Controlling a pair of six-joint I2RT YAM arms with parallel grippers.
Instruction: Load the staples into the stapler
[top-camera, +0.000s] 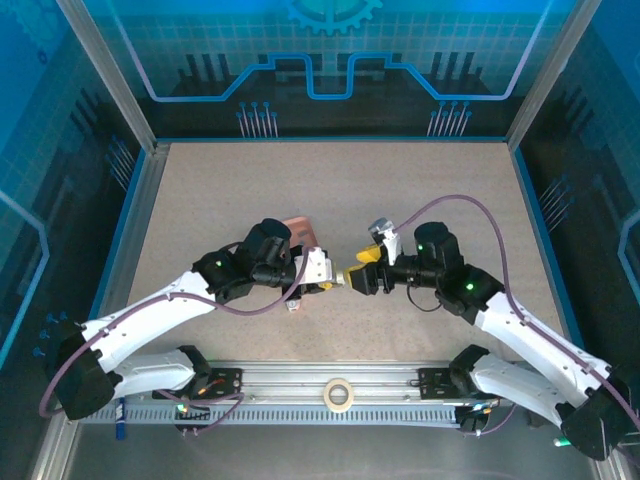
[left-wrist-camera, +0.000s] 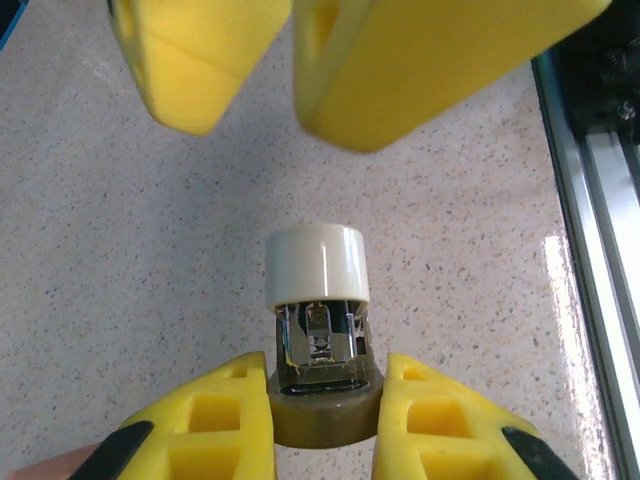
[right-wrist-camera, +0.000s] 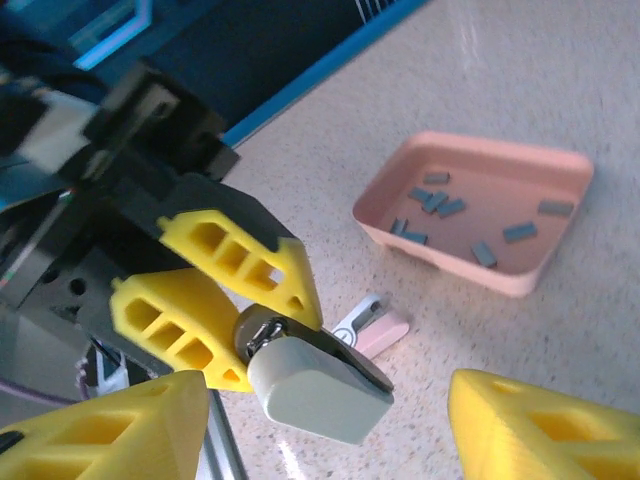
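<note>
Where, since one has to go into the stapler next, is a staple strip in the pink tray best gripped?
Take a lone strip across its long edges, coming straight down from above: it lies flat on the floor of the pink tray, apart from the others and the walls, so the jaws should straddle it.

A pink tray (right-wrist-camera: 455, 262) sits on the speckled beige table (top-camera: 420, 200), with a small pink-and-white item (right-wrist-camera: 375, 328) lying near it. A roll of tape (top-camera: 338, 394) rests on the metal rail (top-camera: 390, 373) at the near edge
</note>
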